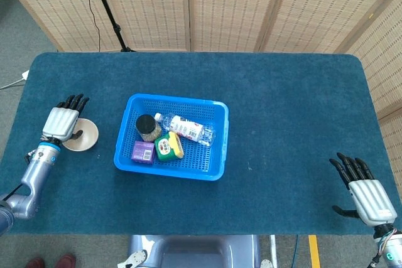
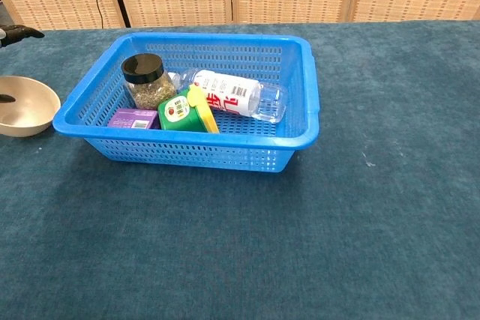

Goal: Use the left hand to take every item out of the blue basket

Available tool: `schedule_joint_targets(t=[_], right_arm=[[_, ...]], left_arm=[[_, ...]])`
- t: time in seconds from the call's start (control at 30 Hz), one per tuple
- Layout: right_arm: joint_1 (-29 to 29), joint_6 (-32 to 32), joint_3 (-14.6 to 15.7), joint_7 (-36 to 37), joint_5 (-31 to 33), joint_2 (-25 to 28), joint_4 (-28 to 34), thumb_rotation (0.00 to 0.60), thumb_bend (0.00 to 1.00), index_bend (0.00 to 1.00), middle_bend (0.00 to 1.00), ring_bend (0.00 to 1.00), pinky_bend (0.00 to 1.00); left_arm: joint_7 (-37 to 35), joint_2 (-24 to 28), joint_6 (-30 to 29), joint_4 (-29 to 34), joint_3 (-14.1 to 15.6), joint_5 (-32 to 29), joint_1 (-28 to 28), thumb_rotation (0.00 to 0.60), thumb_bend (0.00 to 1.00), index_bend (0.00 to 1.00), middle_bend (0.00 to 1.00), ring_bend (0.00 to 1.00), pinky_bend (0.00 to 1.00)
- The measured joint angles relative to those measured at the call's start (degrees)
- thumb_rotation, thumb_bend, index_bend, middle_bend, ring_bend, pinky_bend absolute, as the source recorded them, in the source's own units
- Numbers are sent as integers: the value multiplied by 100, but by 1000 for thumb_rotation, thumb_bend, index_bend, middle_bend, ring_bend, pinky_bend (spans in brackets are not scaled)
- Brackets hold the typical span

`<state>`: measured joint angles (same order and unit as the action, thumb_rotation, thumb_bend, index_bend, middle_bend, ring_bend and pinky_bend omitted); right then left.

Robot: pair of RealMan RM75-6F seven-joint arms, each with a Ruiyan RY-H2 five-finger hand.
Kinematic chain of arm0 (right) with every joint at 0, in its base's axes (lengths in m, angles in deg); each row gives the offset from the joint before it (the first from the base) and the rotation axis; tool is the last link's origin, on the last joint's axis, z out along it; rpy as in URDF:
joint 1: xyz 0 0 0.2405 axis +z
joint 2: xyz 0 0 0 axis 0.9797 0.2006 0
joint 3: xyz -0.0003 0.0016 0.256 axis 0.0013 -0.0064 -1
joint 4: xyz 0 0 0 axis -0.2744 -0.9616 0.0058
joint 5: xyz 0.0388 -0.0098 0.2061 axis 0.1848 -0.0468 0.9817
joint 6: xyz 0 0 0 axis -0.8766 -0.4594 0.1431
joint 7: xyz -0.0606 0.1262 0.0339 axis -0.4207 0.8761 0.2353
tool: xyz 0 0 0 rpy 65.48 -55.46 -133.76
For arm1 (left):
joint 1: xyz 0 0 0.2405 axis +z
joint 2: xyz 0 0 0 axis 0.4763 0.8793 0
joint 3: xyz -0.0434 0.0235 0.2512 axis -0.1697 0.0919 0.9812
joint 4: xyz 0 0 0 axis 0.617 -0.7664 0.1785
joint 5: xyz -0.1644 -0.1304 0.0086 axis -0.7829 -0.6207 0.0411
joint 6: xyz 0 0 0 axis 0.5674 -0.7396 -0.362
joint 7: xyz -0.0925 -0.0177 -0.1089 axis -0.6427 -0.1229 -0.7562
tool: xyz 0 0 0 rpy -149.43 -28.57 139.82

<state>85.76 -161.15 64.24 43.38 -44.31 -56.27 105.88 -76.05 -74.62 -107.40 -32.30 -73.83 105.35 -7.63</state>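
Observation:
The blue basket (image 1: 178, 100) (image 2: 310, 88) stands left of the table's middle. Inside lie a black-lidded jar (image 1: 146, 127) (image 2: 145, 82), a clear bottle with a white label (image 1: 186, 129) (image 2: 234, 94), a green and yellow container (image 1: 168, 147) (image 2: 181, 111) and a purple box (image 1: 143, 151) (image 2: 133, 118). A beige bowl (image 1: 83, 136) (image 2: 28, 108) sits on the table, left of the basket. My left hand (image 1: 61, 120) hovers at the bowl's left rim with fingers stretched out, its thumb over the bowl's inside. My right hand (image 1: 367, 191) rests open, far right, near the front edge.
Blue cloth covers the table (image 1: 289, 111). Wicker screens (image 1: 232, 4) stand behind it, with a black stand (image 1: 107, 10) at the back left. Bare cloth stretches between the basket and my right hand.

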Motion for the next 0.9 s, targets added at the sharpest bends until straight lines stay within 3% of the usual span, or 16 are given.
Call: schedule_joint_targets(t=[0.23,0.53,0.67,0.9], right_arm=[[-5,-28,5,44,-25,28,24,600,0,0,0,0,0],[-3,-32,2,100,-13,50,19,600,0,0,0,0,0],[4,-29,-13,155,9,65,4,600,0,0,0,0,0],[20,2,-8,199,10,75,-13,600,0,0,0,0,0]], left_arm=[[-268,516,-284,878,-61,177,20,600,139,0,0,0,123],[-396,1198,-866,2693,-70,887,-17,600,138,0,0,0,123],[-23,1291,-893,3298,-120,981,-135,600,139,0,0,0,123],[992,970,-602,3584,-287,551,-430,600,139,0,0,0,123]])
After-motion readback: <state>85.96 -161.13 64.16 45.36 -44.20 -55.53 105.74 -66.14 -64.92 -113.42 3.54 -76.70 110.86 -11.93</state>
